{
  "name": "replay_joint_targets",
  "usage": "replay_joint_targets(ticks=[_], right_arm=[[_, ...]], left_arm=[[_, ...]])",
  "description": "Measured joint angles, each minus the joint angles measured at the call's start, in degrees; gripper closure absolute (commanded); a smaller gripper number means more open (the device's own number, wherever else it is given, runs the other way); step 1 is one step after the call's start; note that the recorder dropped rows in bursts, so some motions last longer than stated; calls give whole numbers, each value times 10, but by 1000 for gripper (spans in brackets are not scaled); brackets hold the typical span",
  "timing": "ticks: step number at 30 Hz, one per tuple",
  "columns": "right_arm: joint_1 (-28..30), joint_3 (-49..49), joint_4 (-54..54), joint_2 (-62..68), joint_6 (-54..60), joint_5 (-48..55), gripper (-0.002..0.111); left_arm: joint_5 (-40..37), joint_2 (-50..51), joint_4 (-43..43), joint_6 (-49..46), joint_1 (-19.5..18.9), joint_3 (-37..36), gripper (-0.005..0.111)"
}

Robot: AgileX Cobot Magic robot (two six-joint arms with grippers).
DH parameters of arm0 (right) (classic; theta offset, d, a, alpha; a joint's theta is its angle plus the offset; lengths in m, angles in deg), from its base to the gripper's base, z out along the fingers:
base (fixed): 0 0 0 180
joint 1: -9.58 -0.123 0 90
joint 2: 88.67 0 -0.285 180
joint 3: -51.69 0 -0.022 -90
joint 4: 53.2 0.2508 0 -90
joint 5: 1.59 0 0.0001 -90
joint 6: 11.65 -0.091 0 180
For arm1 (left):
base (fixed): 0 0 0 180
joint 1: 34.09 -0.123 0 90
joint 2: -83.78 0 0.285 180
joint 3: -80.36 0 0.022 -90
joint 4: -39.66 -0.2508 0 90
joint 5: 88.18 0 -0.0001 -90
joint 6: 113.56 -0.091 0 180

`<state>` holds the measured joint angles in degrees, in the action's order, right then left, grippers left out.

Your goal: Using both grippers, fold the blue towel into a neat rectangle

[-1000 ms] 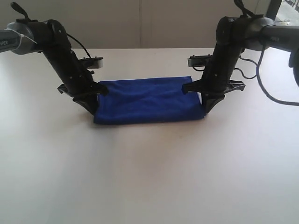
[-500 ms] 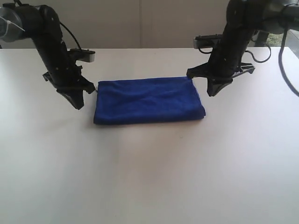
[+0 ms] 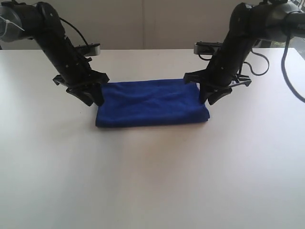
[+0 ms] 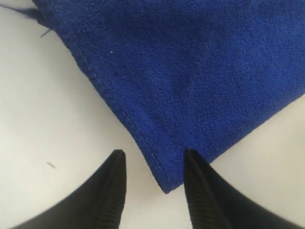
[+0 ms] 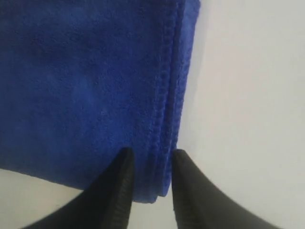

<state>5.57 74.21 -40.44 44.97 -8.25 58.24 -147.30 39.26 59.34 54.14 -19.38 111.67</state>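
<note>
- You have no writing to read here: the pale band on the left arm [image 3: 8, 29] is cut off at the picture's edge, and any print on it is too blurred to make out.
- The blue towel [image 3: 152, 102] lies flat on the white table [image 3: 152, 181] as a folded rectangle. It sits between the two arms, its long sides running across the exterior view.
- Both arms run out of the exterior view at the top corners, so you see only their lower links and wrists.
- In the left wrist view a dark wisp [image 4: 29, 12] shows at the cloth's far edge. It is cut by the frame, and you cannot tell what it is.
- Your left gripper [image 4: 152, 162] stands open with a wide gap, and a corner of the towel points into that gap.
- One finger [image 4: 113, 191] is over bare table. The tip of the other overlaps the hemmed edge, but it does not press on the cloth.
- Your right gripper [image 5: 150, 160] is open more narrowly. Its two fingers straddle the towel's stitched side edge, where stacked layers show, close to a corner.
- Those pads do not touch the cloth. The towel lies flat there and is not lifted.
- In the exterior view each gripper hovers above one short end of the towel, and its fingertips are hard to separate from the dark cloth.
</note>
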Motion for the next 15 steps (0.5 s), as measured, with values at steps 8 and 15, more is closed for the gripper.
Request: replay_joint_targets(ticks=[8,15], right_arm=[[0,-16,4,24,0,-12,80],[0,-17,5,32,1,-6,101]], left_arm=[[36,12,1,11,0,-37,60],[37,28,10,13,4,-42,97]])
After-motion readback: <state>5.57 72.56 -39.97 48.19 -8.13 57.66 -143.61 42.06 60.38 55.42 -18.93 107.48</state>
